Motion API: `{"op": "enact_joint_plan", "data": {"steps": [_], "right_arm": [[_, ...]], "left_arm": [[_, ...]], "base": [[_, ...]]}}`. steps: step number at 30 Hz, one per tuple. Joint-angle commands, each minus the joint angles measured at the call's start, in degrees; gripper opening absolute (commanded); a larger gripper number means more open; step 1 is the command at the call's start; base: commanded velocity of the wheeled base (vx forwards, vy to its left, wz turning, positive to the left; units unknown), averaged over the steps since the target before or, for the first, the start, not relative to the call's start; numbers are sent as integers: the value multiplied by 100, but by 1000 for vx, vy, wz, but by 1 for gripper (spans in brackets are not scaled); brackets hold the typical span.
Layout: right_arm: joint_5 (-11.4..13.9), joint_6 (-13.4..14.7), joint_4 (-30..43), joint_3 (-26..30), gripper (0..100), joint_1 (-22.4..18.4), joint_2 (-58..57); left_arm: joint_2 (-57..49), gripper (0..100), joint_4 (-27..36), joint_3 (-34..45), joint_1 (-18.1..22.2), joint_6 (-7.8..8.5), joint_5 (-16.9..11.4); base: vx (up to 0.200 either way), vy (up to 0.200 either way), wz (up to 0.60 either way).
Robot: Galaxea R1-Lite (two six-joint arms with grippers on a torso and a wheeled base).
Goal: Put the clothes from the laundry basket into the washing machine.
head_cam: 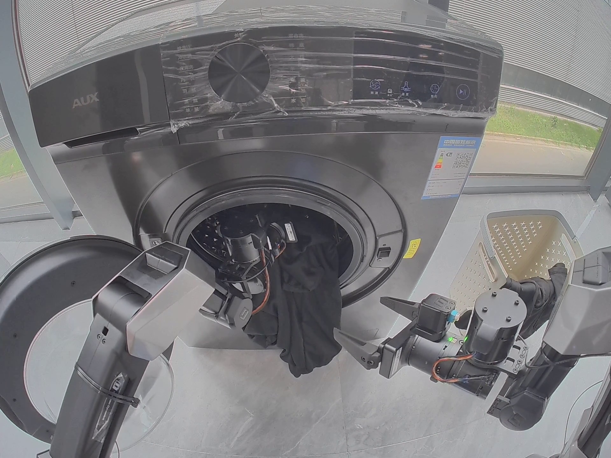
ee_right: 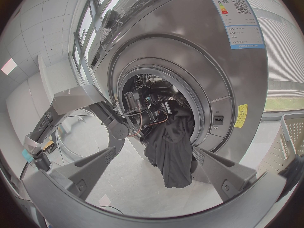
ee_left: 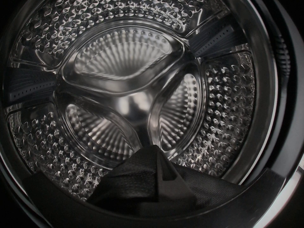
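Black cloth [head_cam: 305, 306] half out of washer [head_cam: 407, 179]
Hangs mid-frame from the opening. R gripper [head_cam: 358, 315] lower right, wide open, empty. L gripper [head_cam: 237, 235] inside drum [ee_left: 126, 64], can't tell if open/closed.

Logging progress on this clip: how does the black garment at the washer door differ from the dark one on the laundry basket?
Place: the washer garment hangs out of the drum opening; the basket garment sits at the basket rim. Shape: the washer garment trails long toward the floor; the basket garment is bunched. Both are dark.
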Motion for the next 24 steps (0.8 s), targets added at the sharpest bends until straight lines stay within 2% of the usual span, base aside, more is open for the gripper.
{"op": "enact_joint_plan", "data": {"steps": [1,9,10,14,21,23,24], "right_arm": [[4,2,-1,3,100,1,15],[4,2,-1,3,100,1,15],[4,2,-1,3,100,-7,15],[4,2,-1,-5,100,-25,15],[4,2,-1,-14,100,-34,-20],[4,2,-1,-14,100,-34,-20],[4,2,-1,-23,100,-25,-11]], "left_arm": [[526,0,258,-886,138,-9,186],[526,0,267,-983,138,-9,230],[526,100,249,-983,138,-9,230],[421,100,205,-781,86,-70,283],[-1056,100,654,1434,-196,-176,274],[-1196,100,742,1671,-231,-176,256],[-1460,100,917,2137,-301,-167,186]], "base": [[0,0,0],[0,0,0],[0,0,0],[0,0,0],[0,0,0],[0,0,0],[0,0,0]]}}
